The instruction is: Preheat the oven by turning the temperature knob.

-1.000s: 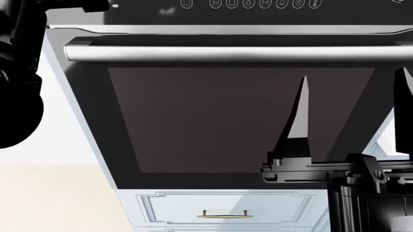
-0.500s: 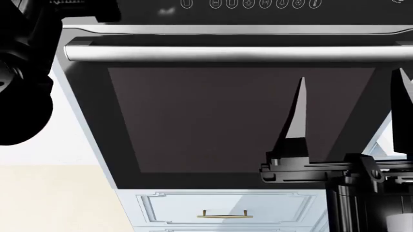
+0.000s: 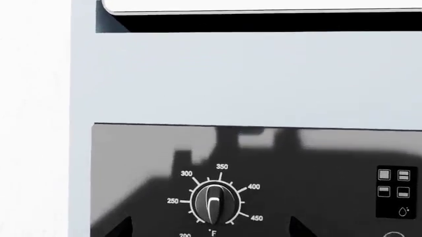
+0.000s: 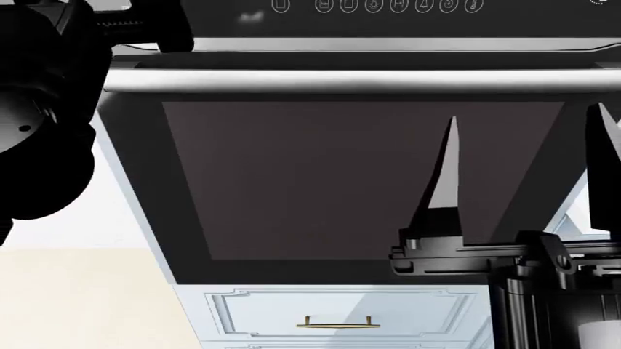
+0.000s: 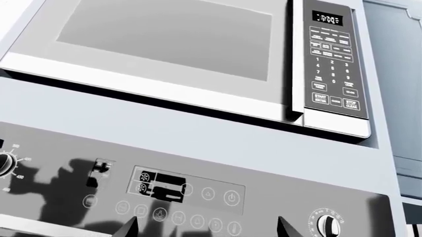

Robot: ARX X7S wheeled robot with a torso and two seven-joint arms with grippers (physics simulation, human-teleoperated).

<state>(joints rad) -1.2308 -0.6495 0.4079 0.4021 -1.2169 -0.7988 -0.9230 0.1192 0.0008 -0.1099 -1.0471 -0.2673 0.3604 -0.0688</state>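
The oven (image 4: 359, 174) fills the head view, with its dark glass door and long silver bar handle (image 4: 388, 80). Its black control strip (image 4: 374, 6) runs along the top edge. In the left wrist view the temperature knob (image 3: 212, 202) sits straight ahead, ringed by marks from 200 to 450 °F. My left gripper (image 3: 211, 228) is open, its two dark fingertips (image 3: 122, 228) standing either side of the knob and short of it. My right gripper (image 4: 524, 153) hangs open in front of the door glass with nothing in it. The knob also shows small in the right wrist view (image 5: 5, 163).
A silver microwave (image 5: 171, 44) with a keypad sits above the oven panel. A second dial (image 5: 327, 224) is at the panel's far end. My bulky left arm (image 4: 39, 109) covers the oven's left edge. A white drawer with a gold pull (image 4: 338, 322) lies below the door.
My left arm has moved right and forward in the head view, now covering the left end of the silver handle. The right gripper has barely shifted.
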